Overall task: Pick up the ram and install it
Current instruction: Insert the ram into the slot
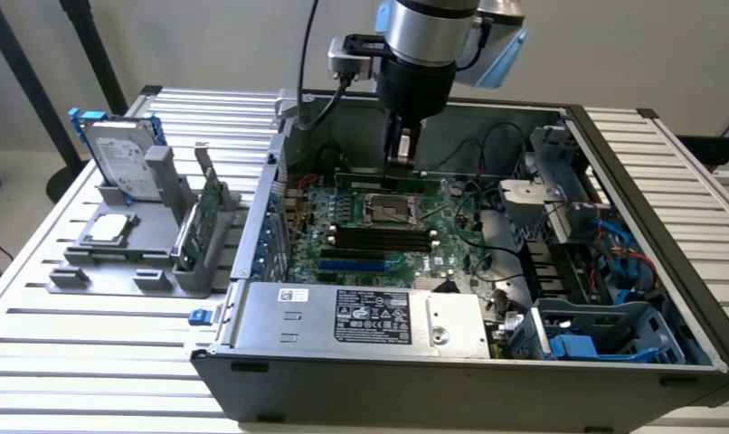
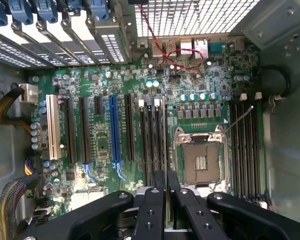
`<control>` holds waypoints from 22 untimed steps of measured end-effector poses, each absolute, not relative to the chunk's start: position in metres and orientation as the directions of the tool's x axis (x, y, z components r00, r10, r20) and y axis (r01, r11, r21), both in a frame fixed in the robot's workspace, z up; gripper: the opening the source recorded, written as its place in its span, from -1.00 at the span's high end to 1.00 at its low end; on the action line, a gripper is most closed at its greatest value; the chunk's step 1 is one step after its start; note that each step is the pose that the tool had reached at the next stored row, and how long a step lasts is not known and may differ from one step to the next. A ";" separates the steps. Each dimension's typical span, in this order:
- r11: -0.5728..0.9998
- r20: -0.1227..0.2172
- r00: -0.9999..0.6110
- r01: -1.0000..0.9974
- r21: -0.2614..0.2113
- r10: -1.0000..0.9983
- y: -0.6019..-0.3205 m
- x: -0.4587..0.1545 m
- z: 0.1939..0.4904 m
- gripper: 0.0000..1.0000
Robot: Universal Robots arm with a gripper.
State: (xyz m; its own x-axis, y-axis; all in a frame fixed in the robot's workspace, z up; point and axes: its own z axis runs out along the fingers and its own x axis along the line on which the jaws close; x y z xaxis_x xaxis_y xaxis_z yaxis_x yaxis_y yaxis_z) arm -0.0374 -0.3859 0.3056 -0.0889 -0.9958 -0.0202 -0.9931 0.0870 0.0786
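The gripper (image 1: 400, 159) is clamped on the ram (image 1: 362, 178), a thin, dark green stick. The ram hangs on edge above the motherboard (image 1: 340, 262) inside the computer case (image 1: 401, 389). Its long axis is level, running across the exterior view, parallel to the black memory slots (image 1: 383, 237).

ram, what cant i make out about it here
1. Chips and contacts on the ram: exterior view, too small.
2. Its gripped middle: exterior view, covered by the gripper.
3. Its body in the wrist view: hidden between the fingers.
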 end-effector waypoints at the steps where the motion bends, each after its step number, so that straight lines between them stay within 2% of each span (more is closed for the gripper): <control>1: 0.087 -0.020 -0.089 -0.993 0.078 -0.996 -0.387 -0.037 0.304 0.73; 10: 0.087 -0.021 -0.089 -0.993 0.075 -0.996 -0.401 -0.037 0.287 0.73; 22: 0.082 -0.021 -0.084 -0.994 0.067 -0.996 -0.404 -0.037 0.266 0.73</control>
State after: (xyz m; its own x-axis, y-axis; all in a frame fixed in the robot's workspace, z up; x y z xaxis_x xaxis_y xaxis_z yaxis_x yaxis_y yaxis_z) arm -0.0374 -0.4039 0.2656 -0.0838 -0.9963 -0.0211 -0.9943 0.0822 0.0675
